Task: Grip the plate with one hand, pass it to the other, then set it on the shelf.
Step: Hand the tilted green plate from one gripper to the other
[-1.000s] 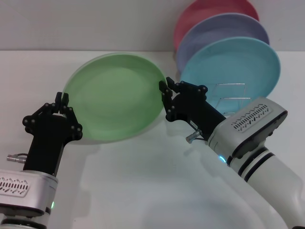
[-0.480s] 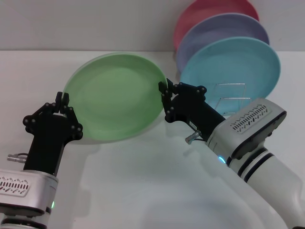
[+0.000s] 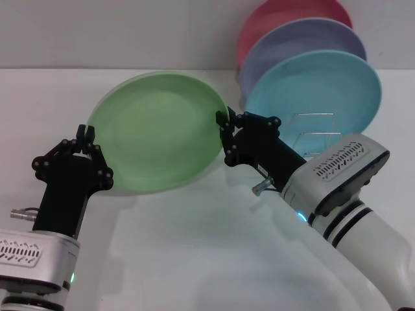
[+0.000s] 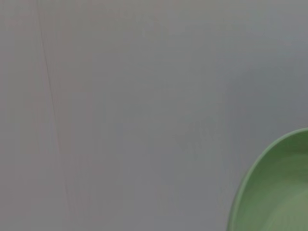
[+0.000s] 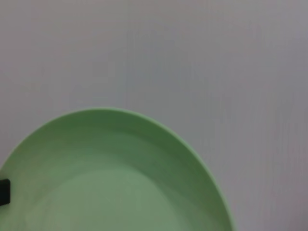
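Observation:
The light-green plate [image 3: 159, 129] hangs tilted above the white table, held between both arms. At its left rim my left gripper [image 3: 85, 135] is shut on the edge. Across from it, my right gripper [image 3: 225, 123] clamps the right rim. The plate also fills the lower part of the right wrist view [image 5: 115, 183] and shows as a corner in the left wrist view [image 4: 279, 192]. The silver wire shelf [image 3: 316, 133] stands behind my right arm, at the back right.
A turquoise plate [image 3: 318, 91], a lavender plate [image 3: 305, 42] and a pink plate [image 3: 279, 16] stand on edge in the shelf. The white table [image 3: 207, 246] stretches in front of the arms.
Almost nothing has moved; the plate and both grippers have shifted only a few pixels.

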`<state>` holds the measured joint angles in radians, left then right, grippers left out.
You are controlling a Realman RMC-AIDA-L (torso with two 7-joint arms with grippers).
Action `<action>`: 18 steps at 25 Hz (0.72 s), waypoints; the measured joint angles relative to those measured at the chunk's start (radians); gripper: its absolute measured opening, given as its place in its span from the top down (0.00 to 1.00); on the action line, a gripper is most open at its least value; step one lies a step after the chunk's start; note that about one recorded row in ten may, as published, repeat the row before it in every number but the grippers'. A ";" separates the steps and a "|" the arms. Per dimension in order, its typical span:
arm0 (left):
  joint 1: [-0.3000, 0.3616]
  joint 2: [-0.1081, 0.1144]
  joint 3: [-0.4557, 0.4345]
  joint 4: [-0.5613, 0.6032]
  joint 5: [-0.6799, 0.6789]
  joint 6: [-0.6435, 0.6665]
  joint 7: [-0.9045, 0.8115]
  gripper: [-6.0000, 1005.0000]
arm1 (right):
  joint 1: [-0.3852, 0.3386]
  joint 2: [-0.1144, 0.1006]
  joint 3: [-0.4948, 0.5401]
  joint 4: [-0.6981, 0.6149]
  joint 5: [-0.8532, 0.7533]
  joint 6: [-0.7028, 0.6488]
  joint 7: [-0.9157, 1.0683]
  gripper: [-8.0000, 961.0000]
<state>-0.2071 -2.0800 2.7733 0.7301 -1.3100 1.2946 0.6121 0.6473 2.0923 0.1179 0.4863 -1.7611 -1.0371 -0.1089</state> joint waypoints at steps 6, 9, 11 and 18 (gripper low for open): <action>0.000 0.000 0.000 0.000 0.000 0.000 0.000 0.96 | 0.000 0.000 0.000 0.000 0.000 0.000 0.000 0.90; 0.000 0.000 0.000 -0.001 0.000 0.000 0.000 0.96 | 0.000 0.000 0.000 0.000 0.000 0.000 0.000 0.90; 0.000 0.000 0.000 -0.001 0.000 0.000 0.000 0.96 | 0.000 0.000 0.000 0.001 0.000 0.000 0.000 0.90; 0.000 0.000 0.000 -0.003 0.000 0.000 0.000 0.96 | 0.000 0.000 0.000 0.001 0.000 -0.002 0.000 0.91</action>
<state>-0.2070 -2.0800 2.7733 0.7275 -1.3100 1.2947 0.6121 0.6474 2.0923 0.1184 0.4876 -1.7610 -1.0395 -0.1089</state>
